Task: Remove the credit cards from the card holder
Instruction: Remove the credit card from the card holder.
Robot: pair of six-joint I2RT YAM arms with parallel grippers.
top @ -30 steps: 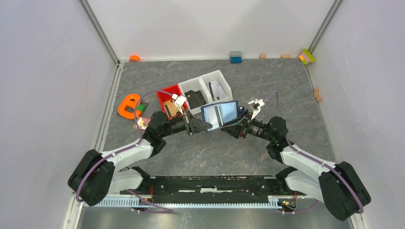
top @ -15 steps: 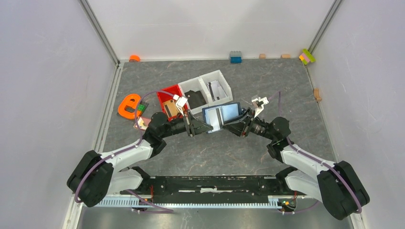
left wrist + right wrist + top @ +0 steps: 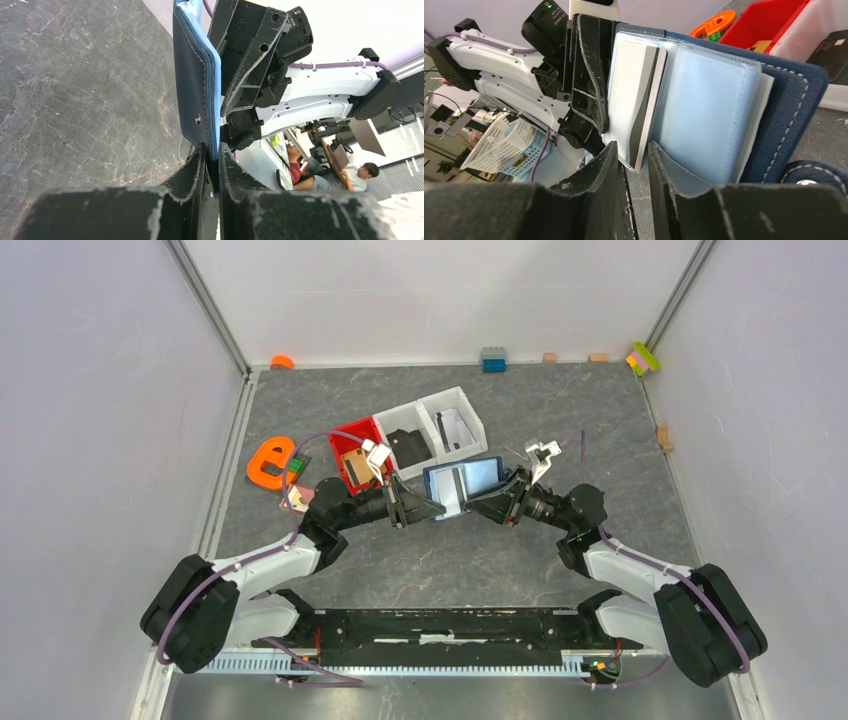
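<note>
The card holder [image 3: 462,483] hangs open above the table's middle, navy outside [image 3: 192,85], light blue inside [image 3: 704,105]. My left gripper [image 3: 214,155] is shut on its lower edge, seen from above at the left gripper [image 3: 430,508]. A silvery credit card [image 3: 629,95] with a dark band sticks out of the holder's left pocket. My right gripper [image 3: 633,150] stands slightly open right under that card's lower corner, with a gap between the tips. From above the right gripper [image 3: 495,500] meets the holder's right side.
Behind the holder stand a red bin [image 3: 352,445] and two white bins [image 3: 440,420], one holding a black item [image 3: 407,446]. An orange letter shape [image 3: 268,462] lies to the left. A blue brick [image 3: 493,359] and small blocks [image 3: 644,358] line the back wall.
The right arm has risen slightly and its jaws have narrowed a little. The holder has barely shifted in the top view. The left grip is unchanged.
</note>
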